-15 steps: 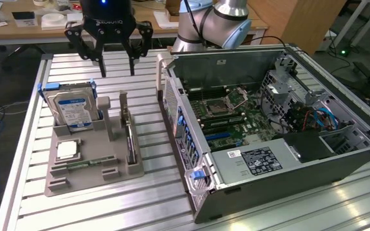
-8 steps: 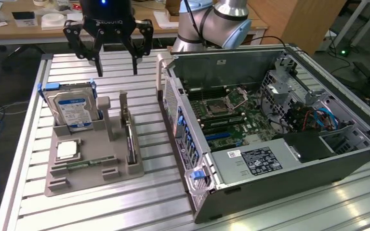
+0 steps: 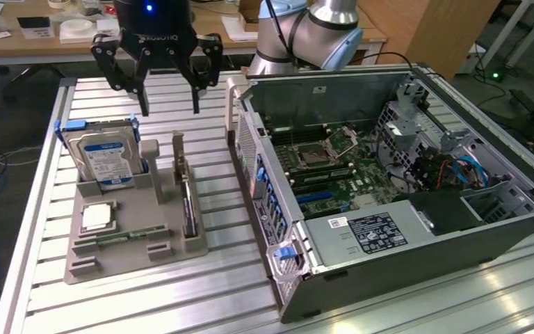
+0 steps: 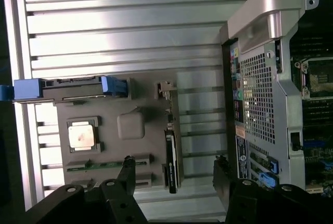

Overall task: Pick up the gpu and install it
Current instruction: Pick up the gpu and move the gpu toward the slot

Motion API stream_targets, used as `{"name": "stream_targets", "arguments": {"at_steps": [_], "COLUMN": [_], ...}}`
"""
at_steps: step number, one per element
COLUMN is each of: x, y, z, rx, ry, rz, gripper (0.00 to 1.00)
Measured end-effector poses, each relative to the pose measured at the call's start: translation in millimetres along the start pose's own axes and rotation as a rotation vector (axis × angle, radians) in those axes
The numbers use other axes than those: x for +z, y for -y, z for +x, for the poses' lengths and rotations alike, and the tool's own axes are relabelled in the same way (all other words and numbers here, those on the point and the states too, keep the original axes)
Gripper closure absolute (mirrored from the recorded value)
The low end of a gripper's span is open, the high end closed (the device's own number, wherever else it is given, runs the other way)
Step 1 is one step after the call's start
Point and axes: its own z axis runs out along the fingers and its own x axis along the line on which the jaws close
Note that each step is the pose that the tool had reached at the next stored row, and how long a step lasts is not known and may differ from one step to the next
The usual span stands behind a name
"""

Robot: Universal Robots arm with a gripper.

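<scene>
Thin dark gpu (image 3: pixel 187 202), on edge in gray holder (image 3: pixel 123 263)

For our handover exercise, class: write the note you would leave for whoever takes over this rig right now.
The gripper is open and empty, hovering above the grey holder, touching nothing.
The gpu stands on edge in the holder, beside the hard drive, untouched.
The computer case lies side-open on the exterior view's right, motherboard exposed.
Done: nothing yet. Left: picking up and installing the gpu.

The ribbed worktop (image 3: pixel 156 306) is shiny aluminium; the holder tray (image 3: pixel 109 268) matt grey plastic; the computer case (image 3: pixel 416 257) dull metal; the gripper (image 3: pixel 170 110) matt black.
</scene>
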Motion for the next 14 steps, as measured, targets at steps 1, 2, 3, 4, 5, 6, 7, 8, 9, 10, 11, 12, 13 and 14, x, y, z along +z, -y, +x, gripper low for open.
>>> {"name": "stream_targets", "arguments": {"at_steps": [1, 2, 3, 4, 5, 6, 7, 8, 9, 10, 11, 12, 13, 14], "x": [0.2, 0.6, 1.1, 1.9, 3.0, 4.6, 6.4, 8.0, 9.6, 11.3, 13.0, 14.7, 16.6, 18.3], "y": [1.3, 2.4, 3.1, 3.7, 4.1, 4.7, 5.7, 7.7, 10.7, 15.2, 19.4, 22.2, 22.8, 22.9], "z": [-0.1, -0.2, -0.3, -0.3, -0.3, -0.3, -0.4, -0.6, -0.9, -1.3, -1.8, -2.6, -3.4, -4.1], "rx": [0.002, 0.004, 0.006, 0.010, 0.013, 0.015, 0.015, 0.015, 0.015, 0.015, 0.015, 0.015, 0.013, 0.005], "ry": [0.0001, 0.0001, 0.0004, 0.0006, 0.0005, 0.0006, 0.0006, 0.0005, 0.0005, 0.0006, 0.0007, 0.0006, 0.0001, -0.0014], "rz": [0.0001, 0.0001, 0.0001, 0.0001, 0.0003, 0.0004, 0.0004, 0.0005, 0.0005, 0.0004, 0.0004, 0.0004, 0.0002, 0.0005], "gripper": [0.29, 0.29, 0.29, 0.29, 0.29, 0.29, 0.29, 0.29, 0.29, 0.29, 0.29, 0.29, 0.29, 0.29]}}
